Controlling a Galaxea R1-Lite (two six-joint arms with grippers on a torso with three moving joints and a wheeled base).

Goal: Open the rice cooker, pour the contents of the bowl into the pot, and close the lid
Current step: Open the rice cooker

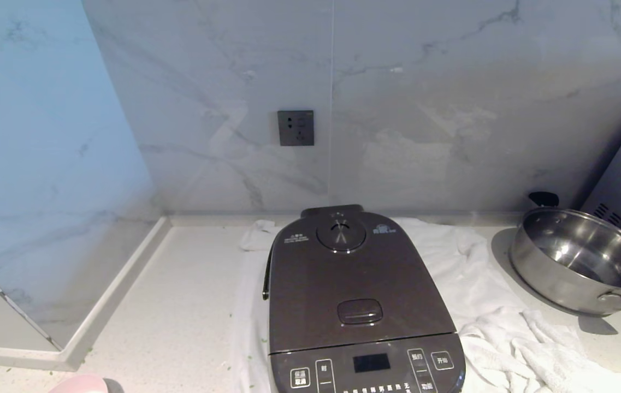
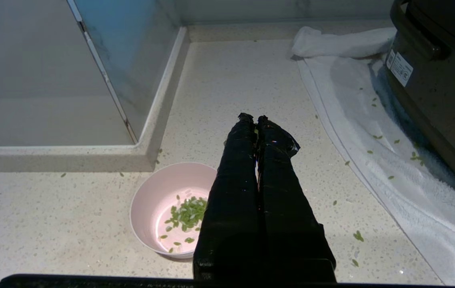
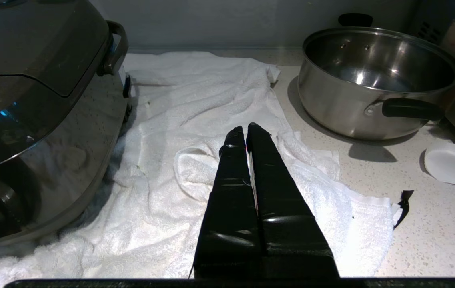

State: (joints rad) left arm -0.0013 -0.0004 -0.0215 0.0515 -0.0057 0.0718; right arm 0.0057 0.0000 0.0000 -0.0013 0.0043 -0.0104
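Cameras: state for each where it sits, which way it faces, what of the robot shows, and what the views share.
Head view: high, looking down at the closed rice cooker; no arm shows.
Left wrist view: behind the shut left gripper, above the bowl holding green contents.
Right wrist view: behind the shut right gripper, above the white towel, facing the steel pan.
Shared: all show cooker and towel.

Left gripper hangs over tabletop, bowl with contents just beside it, rice cooker on towel between it and right gripper, pan beyond right gripper.
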